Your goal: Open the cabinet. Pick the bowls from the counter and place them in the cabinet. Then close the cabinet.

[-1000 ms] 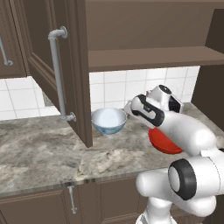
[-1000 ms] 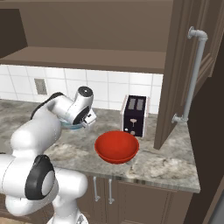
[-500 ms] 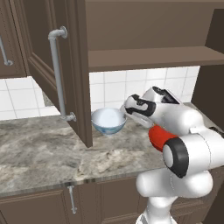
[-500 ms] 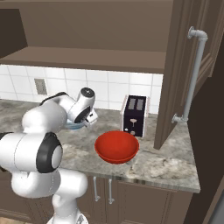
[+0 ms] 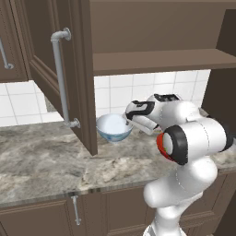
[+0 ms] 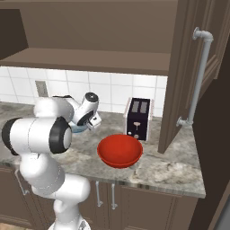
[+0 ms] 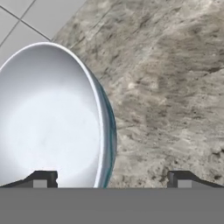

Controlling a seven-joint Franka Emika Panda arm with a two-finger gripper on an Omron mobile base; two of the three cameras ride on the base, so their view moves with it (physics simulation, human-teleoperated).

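The white bowl with blue pattern (image 5: 113, 128) sits on the counter (image 5: 46, 156) under the open cabinet (image 5: 161, 60). My gripper (image 5: 129, 118) is at its right rim and open. In the hand view the white bowl (image 7: 48, 127) is close below, its rim running between my two fingertips (image 7: 41, 178), one over the inside and one over the counter (image 7: 175, 87); the gripper (image 7: 111, 179) holds nothing. The red bowl (image 6: 120, 150) rests on the counter (image 6: 170, 170) near the front edge, to the right of my arm. Only a sliver of the red bowl (image 5: 160, 144) shows behind my elbow.
The left cabinet door (image 5: 76, 69) hangs open just left of the white bowl, with its silver handle (image 5: 60, 78). The right door (image 6: 184, 76) stands open too. A dark toaster (image 6: 138, 118) stands behind the red bowl. White tiles line the wall.
My gripper has moved left and a little down, closing in on the white bowl's rim. The elbow has swung forward and now covers most of the red bowl in the left base view.
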